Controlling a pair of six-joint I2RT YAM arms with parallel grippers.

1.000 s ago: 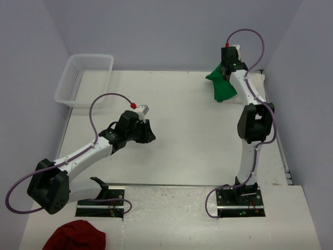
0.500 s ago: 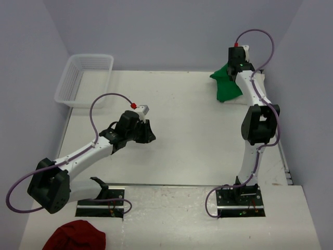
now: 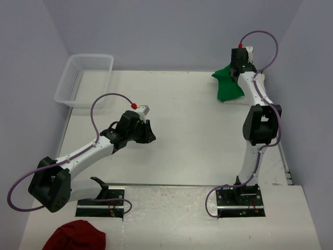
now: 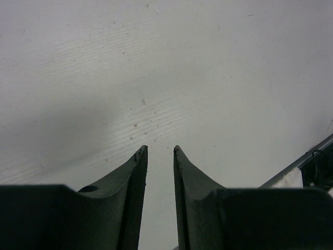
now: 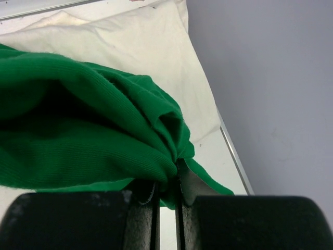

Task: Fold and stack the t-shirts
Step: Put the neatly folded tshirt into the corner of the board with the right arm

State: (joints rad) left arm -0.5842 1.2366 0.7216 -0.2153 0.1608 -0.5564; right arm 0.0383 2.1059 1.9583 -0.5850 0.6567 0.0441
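Now the green t-shirt (image 3: 228,87) hangs bunched at the far right corner of the table (image 3: 197,130). A fold of it is pinched in the tightly closed jaws of the right gripper (image 5: 167,179), which has drifted rightward over the last second. I judge it is being drawn onto the cream-white t-shirt (image 5: 135,49), which lies beneath at the table's right edge. The wall (image 3: 307,78) crowds that side. Open surface lies leftward, where the left gripper (image 4: 159,151) hovers with its jaws slightly parted and empty.

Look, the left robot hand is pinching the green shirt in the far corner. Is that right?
No, the right gripper is pinching the green shirt in the far corner; the right wrist view shows it. The left gripper holds nothing.
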